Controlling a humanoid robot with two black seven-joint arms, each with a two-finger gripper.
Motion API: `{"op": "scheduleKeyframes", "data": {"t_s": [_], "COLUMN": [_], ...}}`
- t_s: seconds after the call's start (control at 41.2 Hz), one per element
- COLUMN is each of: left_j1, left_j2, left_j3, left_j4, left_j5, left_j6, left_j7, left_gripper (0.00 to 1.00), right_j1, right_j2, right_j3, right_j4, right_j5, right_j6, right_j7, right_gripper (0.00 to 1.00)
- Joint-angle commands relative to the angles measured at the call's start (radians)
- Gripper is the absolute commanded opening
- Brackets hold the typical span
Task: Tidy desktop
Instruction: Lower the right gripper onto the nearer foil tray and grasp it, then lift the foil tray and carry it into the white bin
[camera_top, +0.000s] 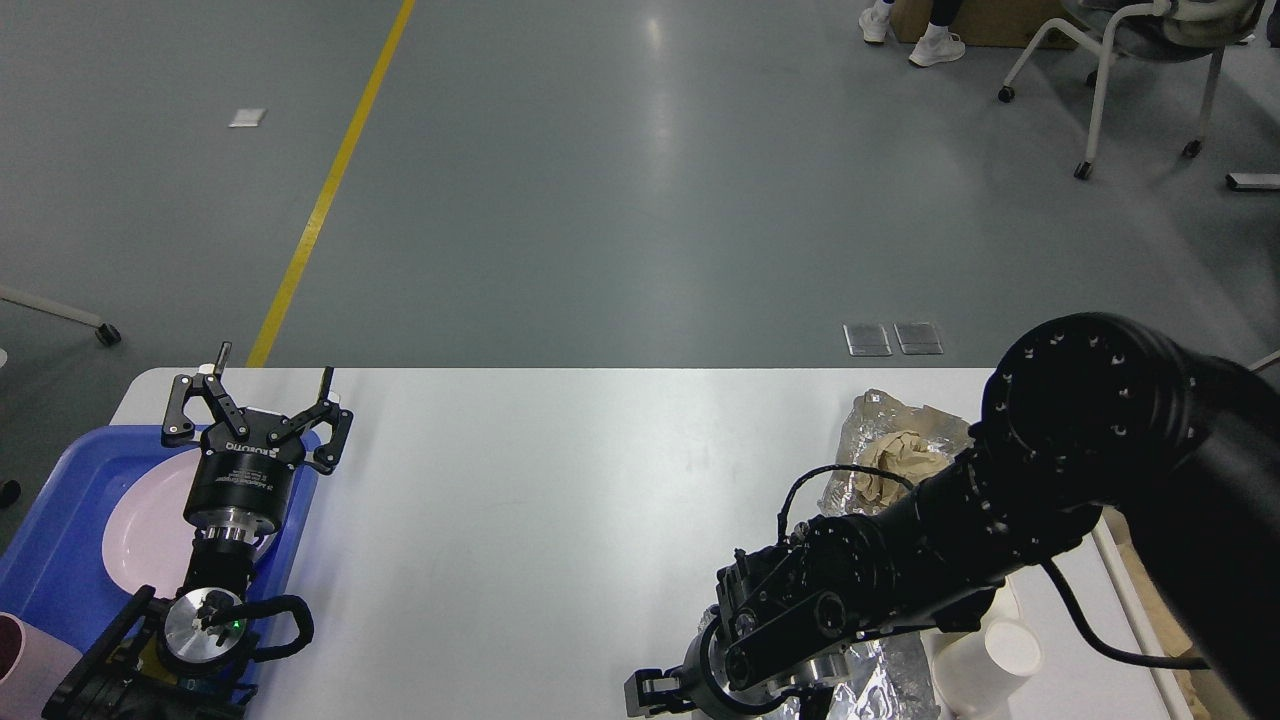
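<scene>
one blue tray (60, 540); one pink plate (140, 525), two white cups (990, 660)

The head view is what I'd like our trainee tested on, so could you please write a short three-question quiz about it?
1. True or false: the left gripper is open and holds nothing.
2. What lies on the blue plastic tray beneath the left arm? A) a pale pink round plate B) a green bottle C) a folded newspaper
3. Fill in: the crumpled brown paper at the far right of the large white rectangular desktop rests on a sheet of crinkled silver ____.

Key: 1 true; 2 A, the pale pink round plate; 3 foil.
</scene>
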Motion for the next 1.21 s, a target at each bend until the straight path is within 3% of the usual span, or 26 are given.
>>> {"op": "scheduleKeyframes", "data": {"t_s": [0.0, 0.339, 0.485, 0.509, 0.533, 0.703, 1.188], "left_j1": [0.0, 0.0, 0.0, 0.0, 0.0, 0.0, 0.0], "left_j2": [0.0, 0.0, 0.0, 0.0, 0.0, 0.0, 0.0], "left_j3": [0.0, 0.0, 0.0, 0.0, 0.0, 0.0, 0.0], "left_j4": [0.0, 0.0, 0.0, 0.0, 0.0, 0.0, 0.0], "left_j5": [0.0, 0.0, 0.0, 0.0, 0.0, 0.0, 0.0], "left_j6": [0.0, -0.001, -0.001, 0.0, 0.0, 0.0, 0.0], "left_j7": [0.0, 0.0, 0.0, 0.0, 0.0, 0.0, 0.0], "left_gripper": [0.96, 0.96, 0.96, 0.96, 0.96, 0.96, 0.96], "right_j1": [-0.032, -0.029, -0.034, -0.034, -0.034, -0.037, -0.044], "right_j2": [0.013, 0.003, -0.004, -0.009, -0.01, -0.009, -0.004], "right_j3": [-0.005, -0.088, -0.125, -0.124, -0.123, -0.116, -0.088], "right_j4": [-0.043, -0.081, -0.092, -0.09, -0.087, -0.077, -0.069], "right_j5": [-0.024, -0.03, -0.03, -0.03, -0.03, -0.027, 0.03], "right_j6": [0.0, 0.002, 0.006, 0.008, 0.012, 0.034, 0.012], "right_j7": [0.0, 0.0, 0.0, 0.001, 0.0, 0.001, 0.001], "right_gripper": [0.81, 0.71, 0.57, 0.53, 0.4, 0.0, 0.0]}}
